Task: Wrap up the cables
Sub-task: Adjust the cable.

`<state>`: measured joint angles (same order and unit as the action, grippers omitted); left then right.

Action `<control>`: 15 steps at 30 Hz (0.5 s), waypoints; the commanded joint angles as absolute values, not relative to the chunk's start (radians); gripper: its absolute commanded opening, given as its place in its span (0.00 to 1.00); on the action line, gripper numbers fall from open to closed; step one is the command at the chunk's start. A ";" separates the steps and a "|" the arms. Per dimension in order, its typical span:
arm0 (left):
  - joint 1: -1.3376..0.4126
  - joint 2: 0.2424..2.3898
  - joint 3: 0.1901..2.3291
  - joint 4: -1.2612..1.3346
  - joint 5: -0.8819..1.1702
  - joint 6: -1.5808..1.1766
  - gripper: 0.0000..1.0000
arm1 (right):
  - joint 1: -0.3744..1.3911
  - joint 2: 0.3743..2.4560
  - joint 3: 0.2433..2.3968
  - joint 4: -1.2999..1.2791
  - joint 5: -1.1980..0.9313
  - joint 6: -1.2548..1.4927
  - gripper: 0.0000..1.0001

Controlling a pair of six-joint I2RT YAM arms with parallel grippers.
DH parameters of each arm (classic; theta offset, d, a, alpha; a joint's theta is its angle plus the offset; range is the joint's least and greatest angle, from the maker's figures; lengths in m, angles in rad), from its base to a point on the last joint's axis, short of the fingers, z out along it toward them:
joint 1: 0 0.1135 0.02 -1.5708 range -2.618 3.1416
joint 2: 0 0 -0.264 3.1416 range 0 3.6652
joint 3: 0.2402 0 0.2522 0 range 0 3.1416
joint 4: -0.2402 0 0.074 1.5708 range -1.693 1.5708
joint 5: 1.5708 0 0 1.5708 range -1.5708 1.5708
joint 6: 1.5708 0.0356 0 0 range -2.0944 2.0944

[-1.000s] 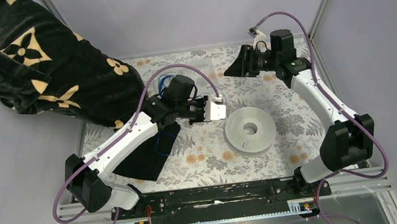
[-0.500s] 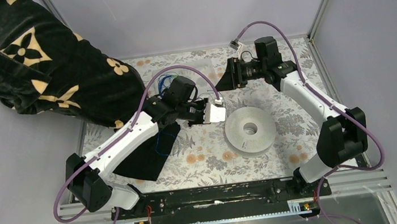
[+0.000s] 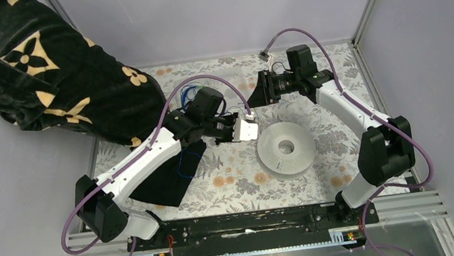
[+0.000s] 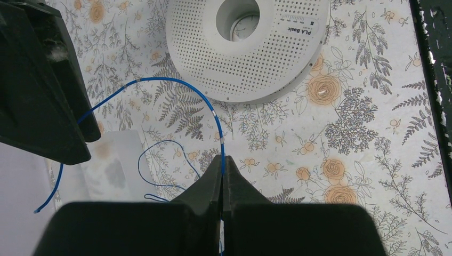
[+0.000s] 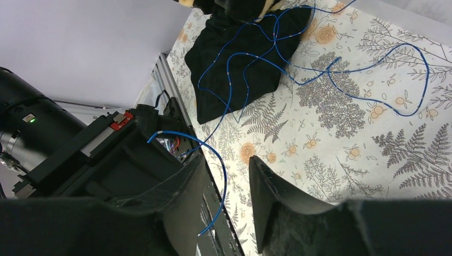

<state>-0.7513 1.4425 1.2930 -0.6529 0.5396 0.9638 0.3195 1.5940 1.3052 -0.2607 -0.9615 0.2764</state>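
My left gripper is shut on a thin blue cable, which arcs up and left from its tips toward the right gripper's black fingers. In the right wrist view the loose end of that cable hangs between the parted jaws of my right gripper, touching neither finger clearly. More blue cables lie tangled over a black cloth and the floral table. From above, the left gripper sits beside the white spool, and the right gripper hovers just behind it.
A white perforated spool lies at table centre. A large black cloth with beige flowers fills the back left, and a smaller black cloth lies under the left arm. A clear plastic sheet lies on the table.
The right arm has swung left toward the left gripper, and its jaws have narrowed around the cable's free end. The left arm has held still, still gripping the cable.
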 commanded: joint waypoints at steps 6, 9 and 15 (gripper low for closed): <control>-0.748 1.452 1.298 -0.661 0.548 0.982 0.00 | 0.334 1.597 1.381 -0.282 -0.986 0.235 0.12; -0.736 1.452 1.282 -0.648 0.559 0.956 0.00 | 0.317 1.561 1.408 -0.291 -0.930 0.224 0.00; -0.613 1.448 1.254 -0.519 0.833 0.729 0.21 | 0.288 1.473 1.423 -0.238 -0.846 0.234 0.00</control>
<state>-0.6979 1.4445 1.2720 -0.6361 0.6147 0.8986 0.3042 1.5730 1.3720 -0.2939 -0.9070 0.2428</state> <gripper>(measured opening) 0.140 0.017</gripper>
